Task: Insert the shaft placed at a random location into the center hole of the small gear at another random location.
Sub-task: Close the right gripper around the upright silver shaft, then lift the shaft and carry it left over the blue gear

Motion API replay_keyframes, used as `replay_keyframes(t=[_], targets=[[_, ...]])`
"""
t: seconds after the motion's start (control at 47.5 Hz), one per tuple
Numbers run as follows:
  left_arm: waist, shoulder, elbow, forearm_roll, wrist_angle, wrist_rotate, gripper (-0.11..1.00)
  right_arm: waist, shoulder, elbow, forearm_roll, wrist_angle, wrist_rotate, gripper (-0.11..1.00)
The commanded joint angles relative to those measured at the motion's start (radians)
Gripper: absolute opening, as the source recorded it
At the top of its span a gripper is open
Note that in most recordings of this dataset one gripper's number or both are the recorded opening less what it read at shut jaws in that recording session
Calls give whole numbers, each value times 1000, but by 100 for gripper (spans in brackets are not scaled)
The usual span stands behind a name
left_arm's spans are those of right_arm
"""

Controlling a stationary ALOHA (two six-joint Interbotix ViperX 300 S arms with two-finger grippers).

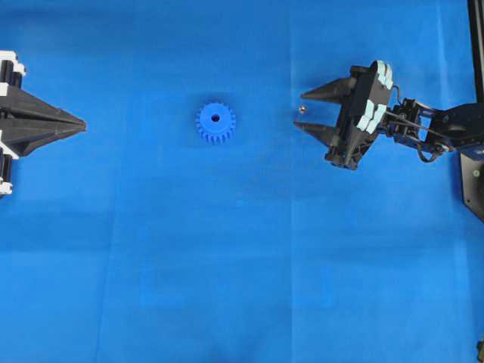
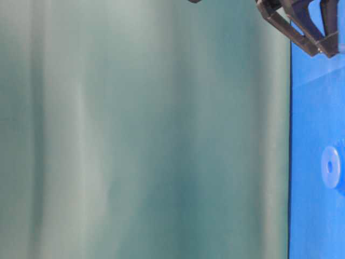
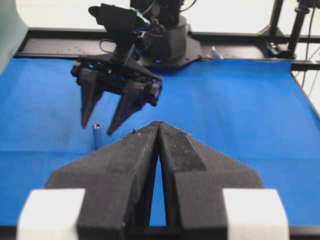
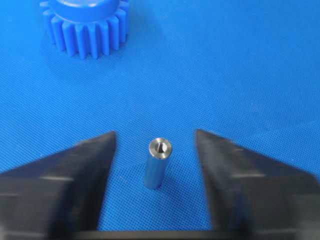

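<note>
Overhead view: the small gear (image 1: 215, 123) lies flat on the blue mat (image 1: 227, 265), its center hole (image 1: 215, 118) facing up. Well to its right the shaft (image 1: 300, 110) shows as a tiny shiny dot between the spread fingers of the right gripper (image 1: 300, 110), touching neither. The left gripper (image 1: 82, 122) sits at the far left edge, fingers pressed together, holding nothing.

Table-level view: mostly a green curtain (image 2: 140, 129); the gear (image 2: 331, 167) is a pale disc at the right edge, and dark gripper parts hang at the top. No shaft is visible here.

Left wrist view: the left gripper (image 3: 158, 125) is clenched and empty. Beyond it, the right gripper (image 3: 97, 127) reaches nearly level with the upright shaft (image 3: 96, 136) between its tips.

Right wrist view: the shaft (image 4: 158, 162) stands on end, centred between the two fingers with clear gaps on both sides; the gear (image 4: 87, 27) lies ahead.

For a good pick, I judge the fingers should close evenly so neither one tips the pin, gripping its upper part so the lower end stays free for the hole
</note>
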Motion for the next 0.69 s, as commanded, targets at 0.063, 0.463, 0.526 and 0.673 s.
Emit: replay_keyframes(t=[0.063, 0.463, 0.526, 0.673], targets=[[-2, 5, -11, 0, -3, -2, 0, -2, -9, -6, 0, -5, -2, 18], [0, 5, -9, 0, -3, -2, 0, -2, -17, -12, 0, 18, 2, 3], [0, 5, -9, 0, 0, -2, 0, 0, -37, -12, 0, 35, 5, 3], [0, 5, -9, 0, 6, -2, 0, 0, -135, -20, 0, 121, 0, 3]])
